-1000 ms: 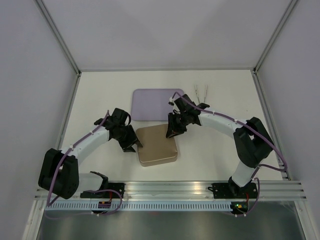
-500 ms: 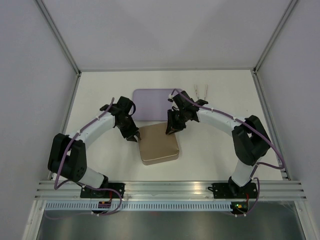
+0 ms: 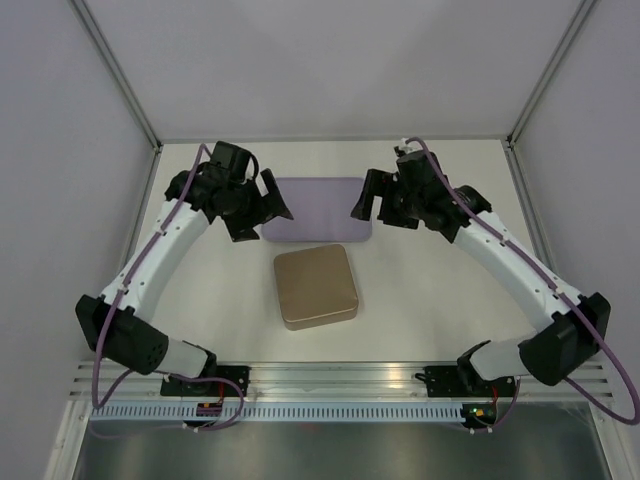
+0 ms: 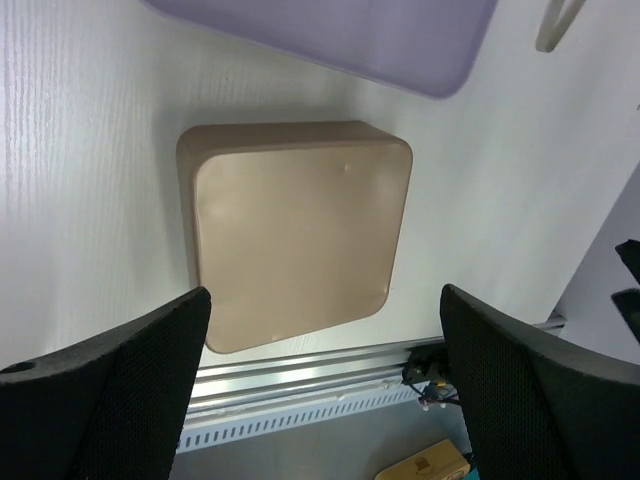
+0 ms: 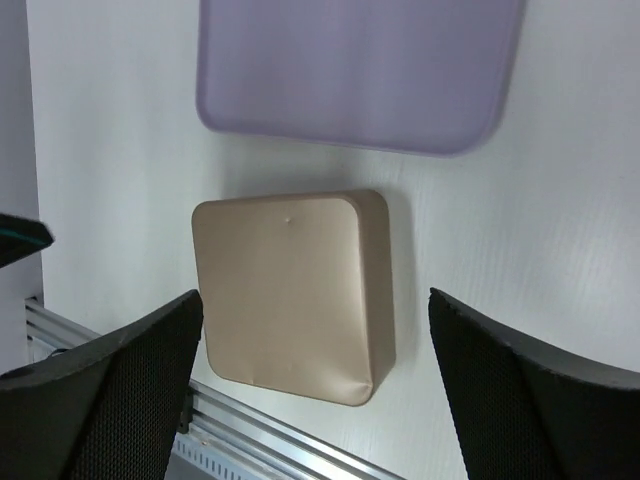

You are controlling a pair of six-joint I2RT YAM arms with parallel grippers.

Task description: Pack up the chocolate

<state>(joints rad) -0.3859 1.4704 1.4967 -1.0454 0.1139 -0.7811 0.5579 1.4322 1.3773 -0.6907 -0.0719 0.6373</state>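
No chocolate shows in any view. A closed tan-gold box [image 3: 316, 286] with rounded corners lies in the middle of the table, also seen in the left wrist view [image 4: 295, 230] and the right wrist view [image 5: 290, 290]. My left gripper [image 3: 262, 208] hangs high over the table to the far left of the box, open and holding nothing [image 4: 325, 295]. To the box's far right my right gripper [image 3: 372, 202] is raised too, open and empty [image 5: 315, 295]. Neither gripper touches the box.
A flat lilac tray [image 3: 318, 208] lies just behind the box, seen too from the wrists [image 4: 340, 35] [image 5: 360, 70]. A pale slender object [image 4: 558, 22] lies past the tray's corner. An aluminium rail [image 3: 340, 375] runs along the near edge; grey walls close in three sides.
Both grippers were low at the box's left and right edges with jaws narrow. They have risen and drawn back toward the tray, and their jaws have opened wide.
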